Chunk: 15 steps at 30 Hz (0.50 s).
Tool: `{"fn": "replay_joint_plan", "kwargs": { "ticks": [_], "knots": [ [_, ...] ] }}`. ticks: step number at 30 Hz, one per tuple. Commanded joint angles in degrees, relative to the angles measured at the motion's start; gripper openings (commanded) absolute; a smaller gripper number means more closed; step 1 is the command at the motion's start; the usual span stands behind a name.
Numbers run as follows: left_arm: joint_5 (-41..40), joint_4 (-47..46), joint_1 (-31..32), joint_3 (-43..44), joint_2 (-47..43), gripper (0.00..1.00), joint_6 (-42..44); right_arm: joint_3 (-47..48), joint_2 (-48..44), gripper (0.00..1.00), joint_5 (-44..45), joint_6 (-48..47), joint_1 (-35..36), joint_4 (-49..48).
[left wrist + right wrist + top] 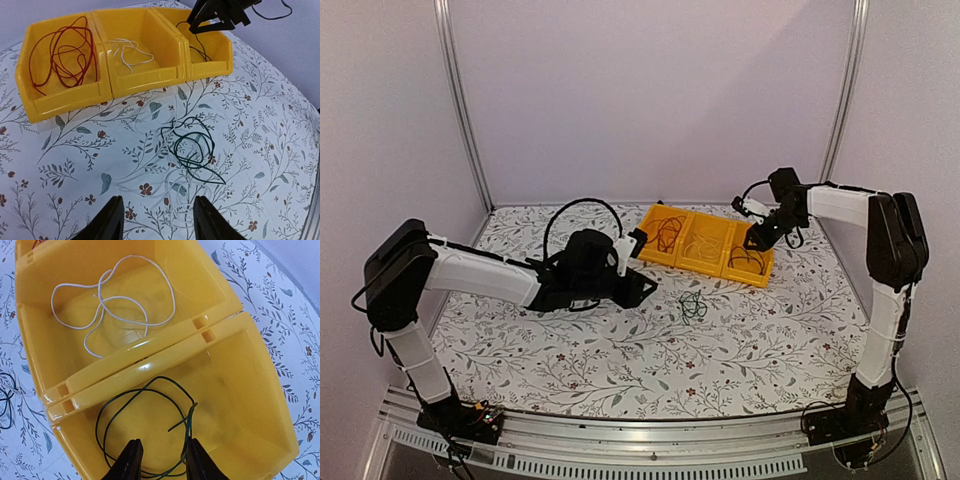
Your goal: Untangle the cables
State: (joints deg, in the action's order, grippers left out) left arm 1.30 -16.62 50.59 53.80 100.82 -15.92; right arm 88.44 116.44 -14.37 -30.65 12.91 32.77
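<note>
A loose tangle of dark green cable lies on the flowered table, with a pale white cable looping under its near side. It also shows in the top view. My left gripper is open and empty, just short of the tangle and low over the table. My right gripper is open inside the right yellow bin, over a dark green cable that runs against the right finger. It also shows in the top view.
Three yellow bins stand in a row at the back. The left bin holds a red-brown cable and the middle bin a white cable. Purple walls and metal posts enclose the table.
</note>
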Motion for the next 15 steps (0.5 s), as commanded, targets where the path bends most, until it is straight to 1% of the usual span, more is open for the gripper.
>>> {"fn": "replay_joint_plan", "kwargs": {
  "ticks": [1, 4, 6, 11, 15],
  "knots": [
    [2.68, 6.36, -0.40, 5.40, 1.94, 0.50, -0.02, -1.89, -8.72, 0.38, 3.70, -2.90, 0.95, 1.80],
    [4.49, 7.96, -0.47, 6.87, 2.70, 0.49, -0.16, -4.90, -12.73, 0.40, 3.76, -3.95, 2.26, 2.01],
    [4.66, 9.79, -0.53, 8.12, 3.39, 0.49, -1.14, -6.95, -15.42, 0.39, 2.78, -5.30, 3.78, 1.90],
    [8.78, 14.13, -1.40, 11.97, 6.25, 0.46, -3.11, -9.69, -18.19, 0.26, -4.84, -7.48, 8.94, 3.80],
    [10.09, 17.44, -1.71, 14.66, 7.85, 0.46, -3.76, -9.20, -15.56, 0.18, -6.62, -6.26, 14.07, 3.43]
  ]
}}
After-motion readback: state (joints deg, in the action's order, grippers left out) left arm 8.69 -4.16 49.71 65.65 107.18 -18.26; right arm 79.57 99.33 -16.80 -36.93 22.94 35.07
